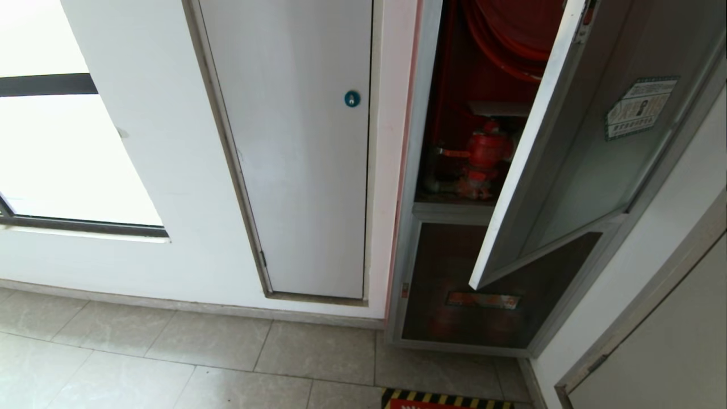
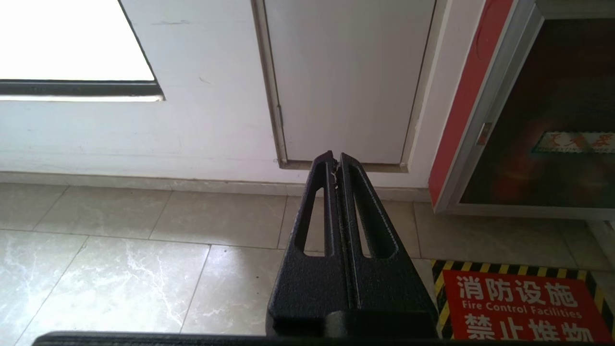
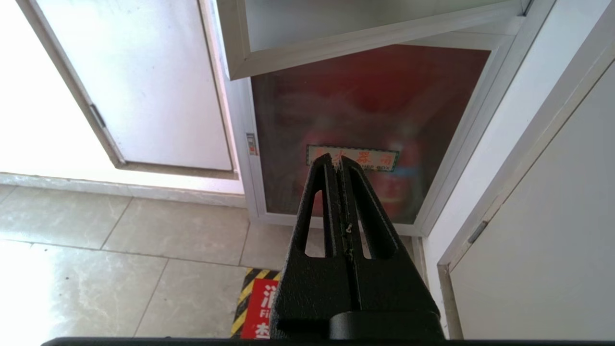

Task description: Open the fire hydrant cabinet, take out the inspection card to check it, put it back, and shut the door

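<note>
While the door (image 1: 573, 136) hangs ajar, a white panel door (image 1: 295, 147) stands beside it.

The red floor sign (image 2: 523, 307) with yellow-black striped border reads "消防设施", "Fire Control Facilities"; the lower dark glass panel's label (image 3: 353, 157) ends "BOX".

1. Left gripper (image 2: 336, 162): black fingers pressed together, tips meeting, nothing between them; pointing forward and down, well above the floor.
2. Right gripper (image 3: 338, 163): same pose, fingers closed, empty.
</note>
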